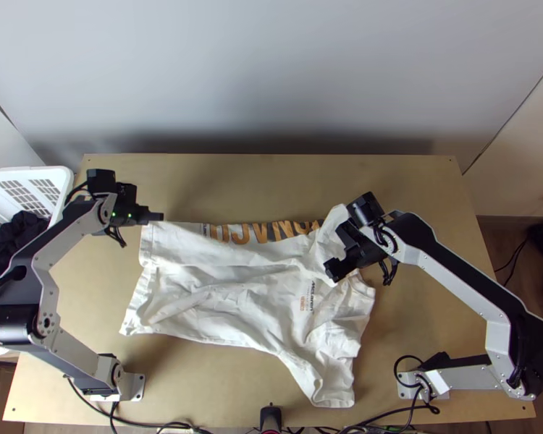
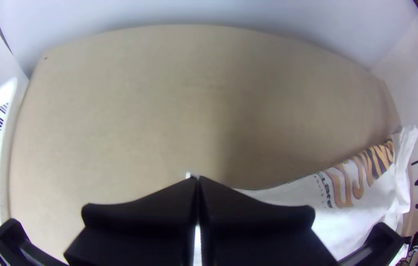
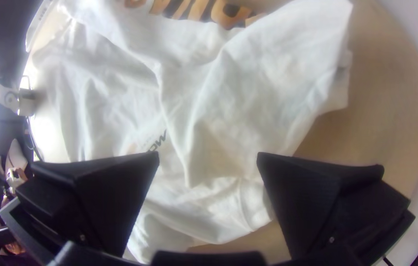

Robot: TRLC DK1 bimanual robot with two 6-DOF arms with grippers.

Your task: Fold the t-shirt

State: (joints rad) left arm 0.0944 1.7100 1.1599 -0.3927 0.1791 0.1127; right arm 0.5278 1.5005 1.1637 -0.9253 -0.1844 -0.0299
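Observation:
The white t-shirt (image 1: 221,304) lies wrinkled on the table, its far part folded over, with a strip of orange and black lettering along the far edge. At its far left corner is my left gripper (image 1: 156,216). In the left wrist view, the left gripper (image 2: 197,181) is shut, with white cloth of the t-shirt (image 2: 288,197) at its tips and between its fingers. My right gripper (image 1: 340,253) is over the shirt's right part. Seen from the right wrist, the right gripper (image 3: 208,155) stands open above the bunched t-shirt (image 3: 268,93), holding nothing.
A white basket (image 1: 63,176) with dark cloth (image 1: 14,235) inside stands at the left edge of the table (image 1: 271,181). Bare tabletop lies beyond the shirt and to its right. Black cables (image 1: 163,424) run along the near edge.

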